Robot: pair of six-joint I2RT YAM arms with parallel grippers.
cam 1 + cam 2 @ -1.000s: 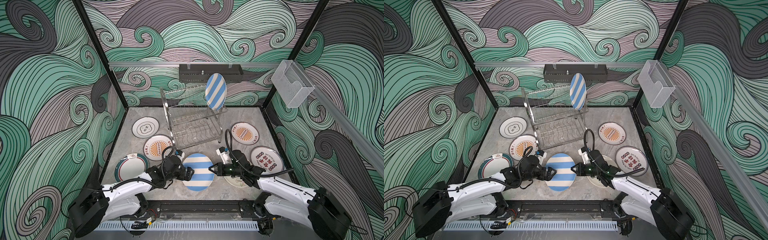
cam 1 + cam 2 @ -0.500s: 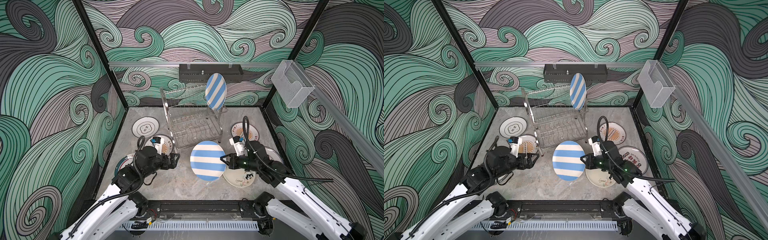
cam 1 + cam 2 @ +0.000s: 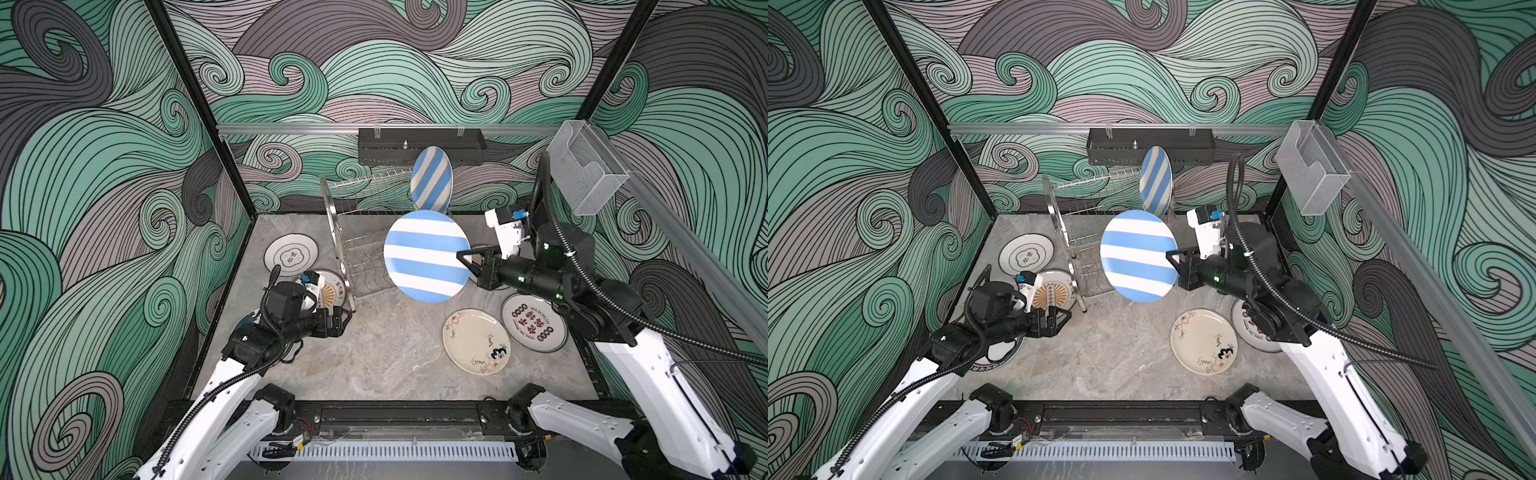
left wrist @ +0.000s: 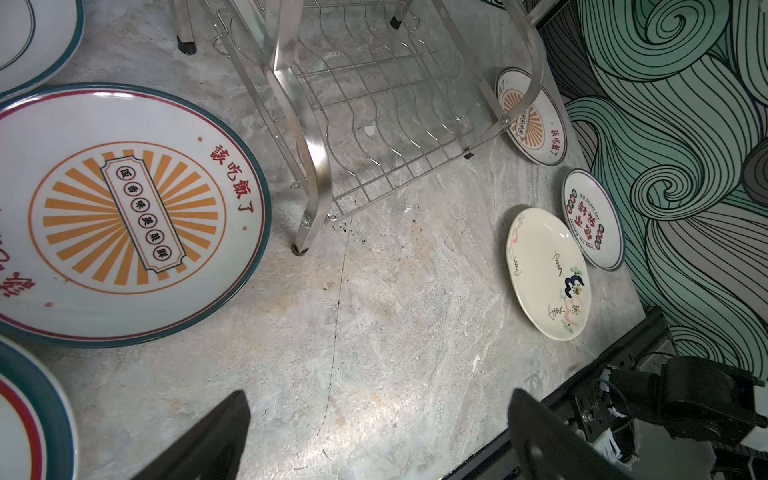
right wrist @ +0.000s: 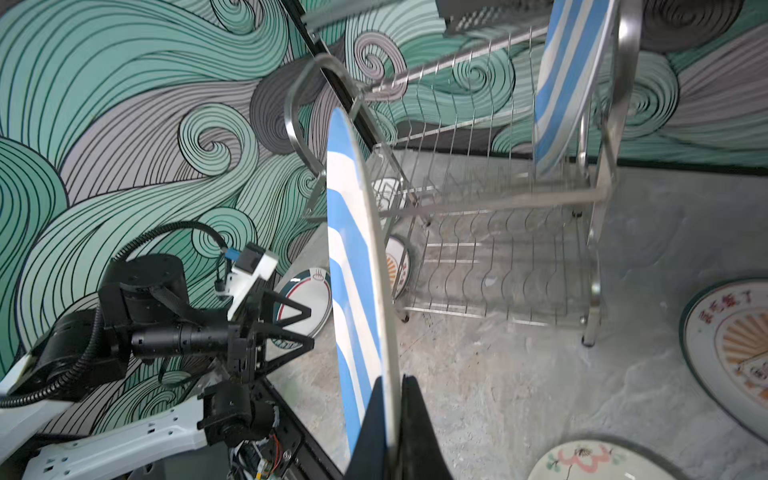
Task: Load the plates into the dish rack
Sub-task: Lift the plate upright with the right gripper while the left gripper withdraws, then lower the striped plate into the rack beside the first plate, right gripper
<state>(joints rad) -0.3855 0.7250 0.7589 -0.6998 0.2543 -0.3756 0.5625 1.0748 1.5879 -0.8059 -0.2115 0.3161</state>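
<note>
In both top views the right claw [image 3: 463,261] is clamped on the right rim of a blue-and-white striped plate [image 3: 424,255]. The plate hangs raised and tilted just in front of the dish rack [image 3: 359,249]. A second striped plate [image 3: 431,179] stands upright in the rack's upper tier. The left claw [image 3: 346,322] is spread wide and empty, low by the rack's front foot and well apart from the held plate. In the left wrist view its fingers [image 4: 216,436] frame only bare surface [image 4: 374,332], and an orange-sunburst plate [image 4: 129,212] lies flat nearby. In the right wrist view the held plate runs edge-on out of the pinching claw, with the rack beyond it and a cream doodled plate [image 5: 590,461] flat below.
</note>
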